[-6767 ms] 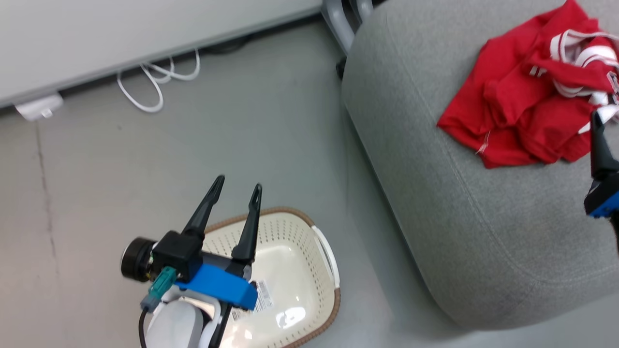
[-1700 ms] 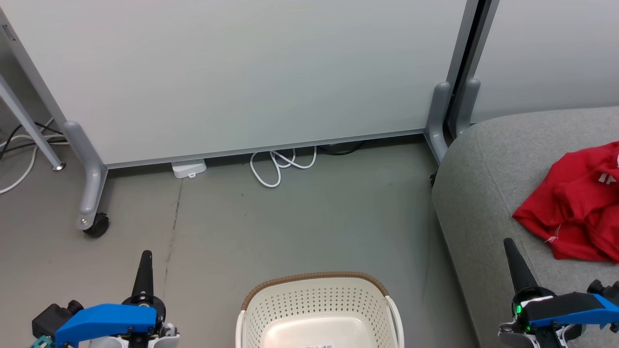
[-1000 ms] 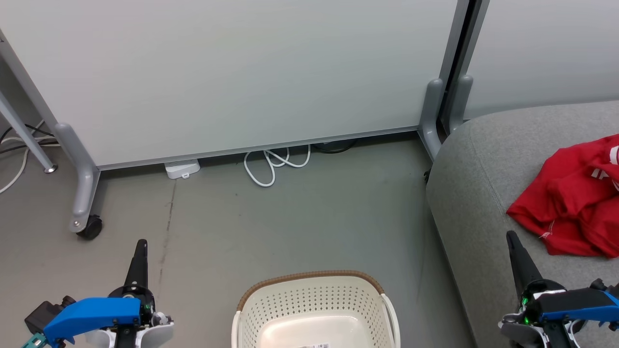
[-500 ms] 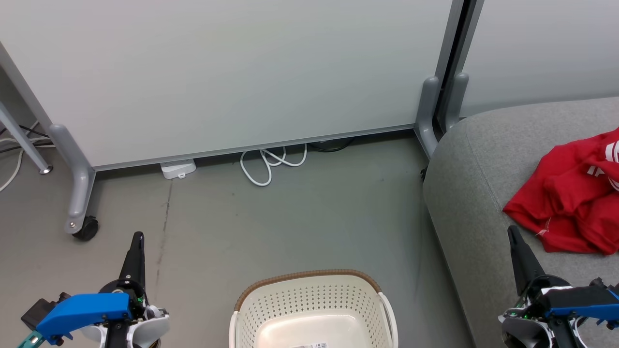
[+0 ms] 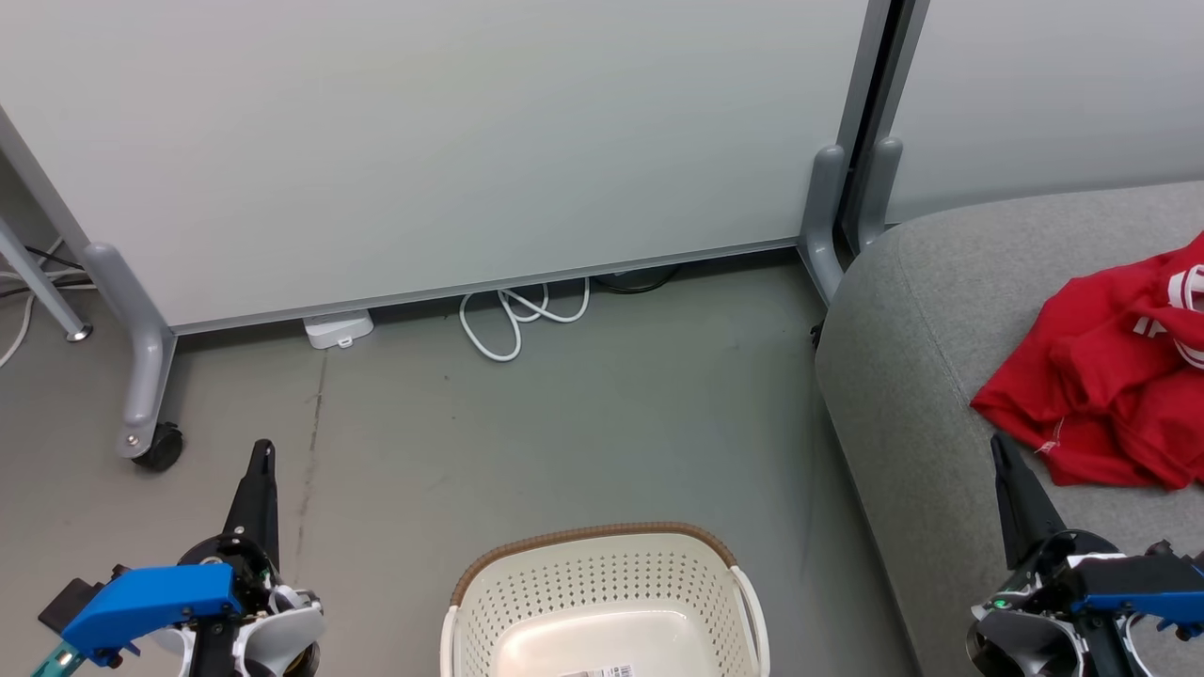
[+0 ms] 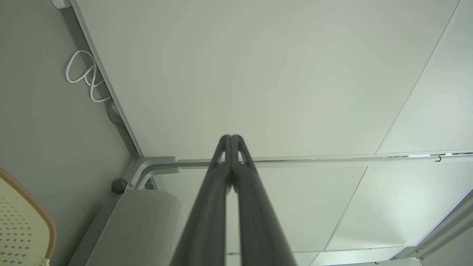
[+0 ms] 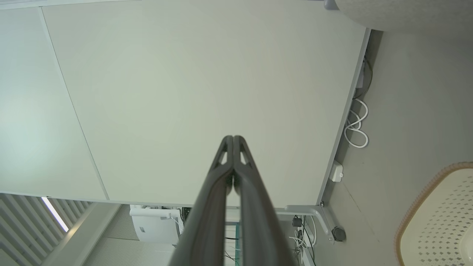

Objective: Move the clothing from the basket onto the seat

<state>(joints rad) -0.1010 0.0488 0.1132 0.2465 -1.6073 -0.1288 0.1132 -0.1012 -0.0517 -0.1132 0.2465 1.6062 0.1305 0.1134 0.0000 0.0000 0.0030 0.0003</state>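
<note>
Clothing (image 5: 1101, 395) of soft red fabric with white trim lies crumpled on the seat (image 5: 922, 376), a large light-grey cushion with a woven texture, rounded edges and a stitched seam. On the smooth grey floor (image 5: 602, 423) beside the seat stands the basket (image 5: 602, 583), made of cream plastic with many small holes and a brown braided-looking rim. Its glossy bottom carries a label (image 5: 597, 671). The left tool (image 5: 261, 456) hangs over the floor to the left of the basket, its two long dark fingers pressed together tip to tip. The right tool (image 5: 999, 447) is over the seat, close beside the clothing's edge, with its fingers also together. A white cable (image 5: 513, 324) curls by the pale panel (image 5: 423, 141).
</note>
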